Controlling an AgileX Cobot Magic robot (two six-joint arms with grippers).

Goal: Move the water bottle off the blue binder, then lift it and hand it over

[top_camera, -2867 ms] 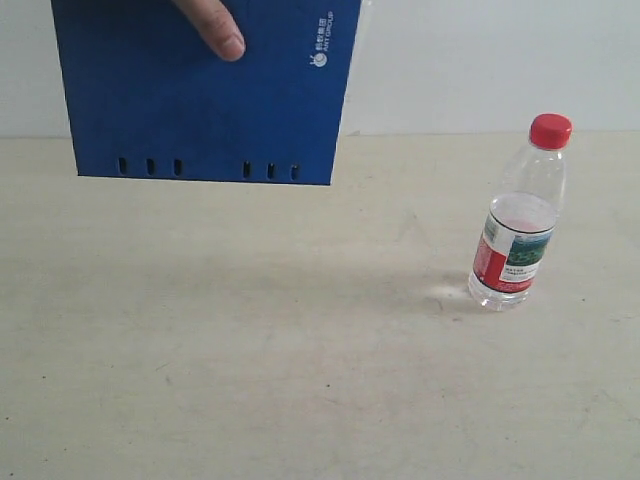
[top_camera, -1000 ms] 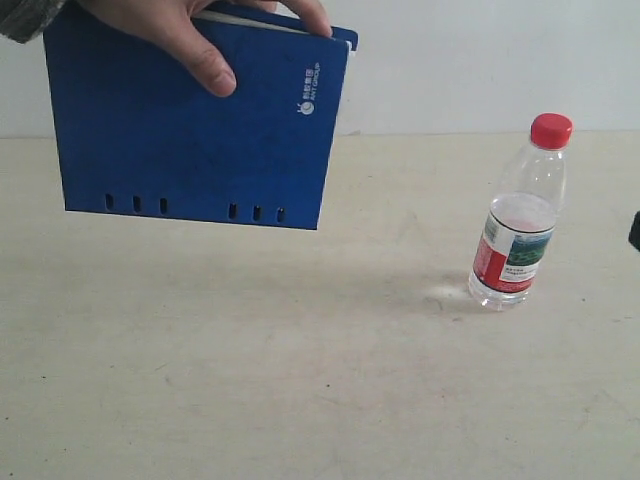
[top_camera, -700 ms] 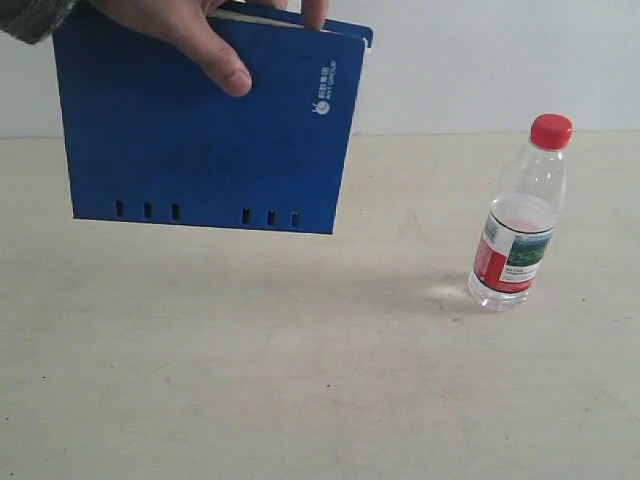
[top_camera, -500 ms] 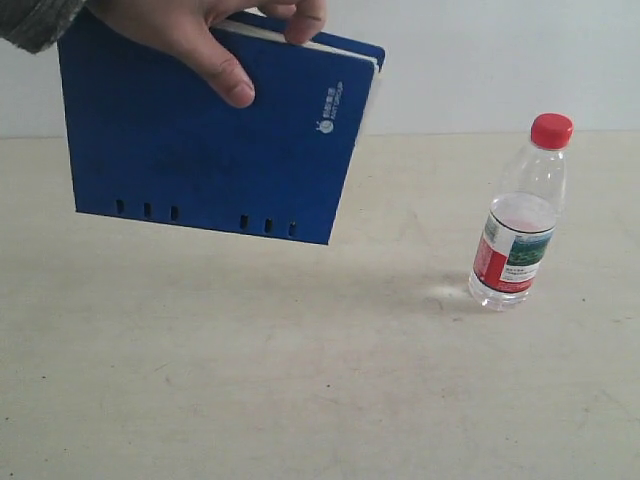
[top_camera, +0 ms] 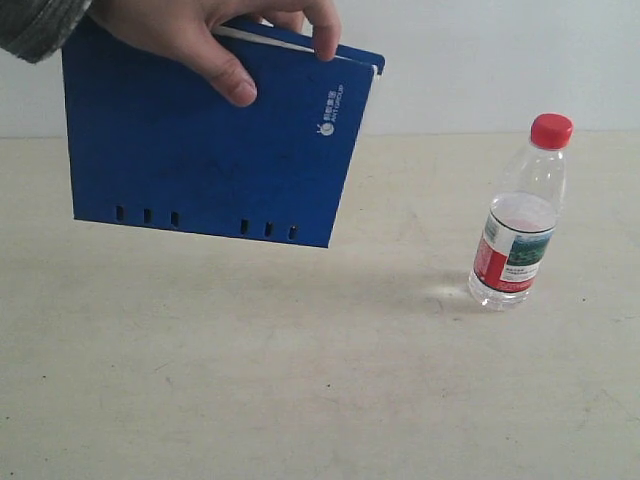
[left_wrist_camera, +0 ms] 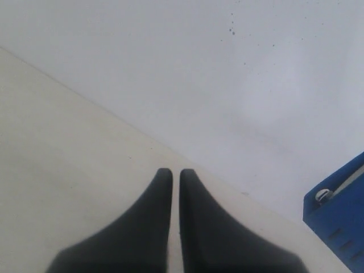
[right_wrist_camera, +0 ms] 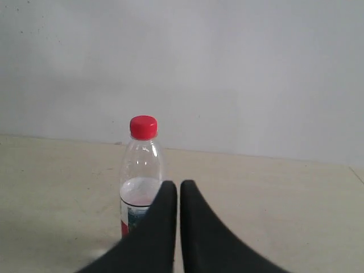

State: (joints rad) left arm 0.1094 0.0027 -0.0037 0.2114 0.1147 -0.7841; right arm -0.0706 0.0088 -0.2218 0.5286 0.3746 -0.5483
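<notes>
The bottle [top_camera: 520,225] stands upright near the counter's [top_camera: 300,380] right edge; a hand [top_camera: 190,30] holds the binder [top_camera: 200,140] aloft over the far left corner; my left gripper [left_wrist_camera: 176,173] and right gripper [right_wrist_camera: 179,187] sit pinched together, empty; I'd wait until that hand clears.

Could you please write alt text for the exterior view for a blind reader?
A person's hand holds a blue binder up off the beige table at left. At right, apart from it, a water bottle with a red cap stands upright on the table.
</notes>
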